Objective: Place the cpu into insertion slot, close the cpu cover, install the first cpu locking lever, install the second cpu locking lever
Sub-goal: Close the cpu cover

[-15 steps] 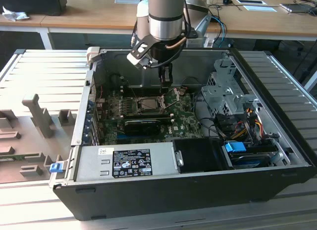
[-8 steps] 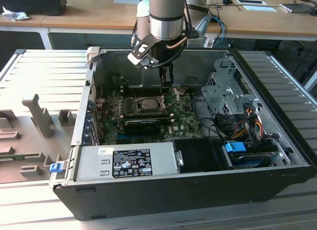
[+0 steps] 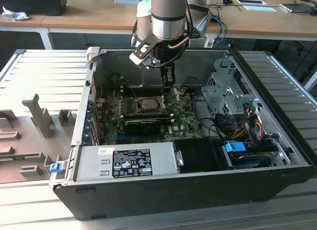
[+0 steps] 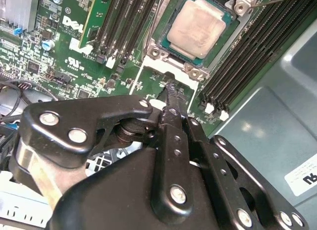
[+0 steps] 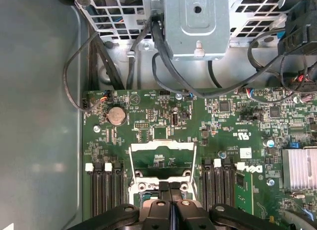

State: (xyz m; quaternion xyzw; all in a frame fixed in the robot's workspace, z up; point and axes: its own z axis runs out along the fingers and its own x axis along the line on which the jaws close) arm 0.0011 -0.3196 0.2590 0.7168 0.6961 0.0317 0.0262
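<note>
Plainly, the cpu [image 4: 198, 29] is seated in the insertion slot [image 4: 154, 52], pale top uncovered. The gripper [image 4: 171, 90] is held just beside it, fingers [image 4: 173, 108] pressed together, nothing pinched. White lettering is printed on the motherboard [image 4: 74, 66].

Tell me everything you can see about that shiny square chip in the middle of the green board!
The cpu is a flat square chip with a pale silver-grey metal top, rounded at the corners, and a thin green edge. It lies flat in the insertion slot, framed by its grey metal rim, between rows of long dark memory slots. Its top is bare. The gripper, fingers shut, hangs beside the slot, apart from the chip.
</note>
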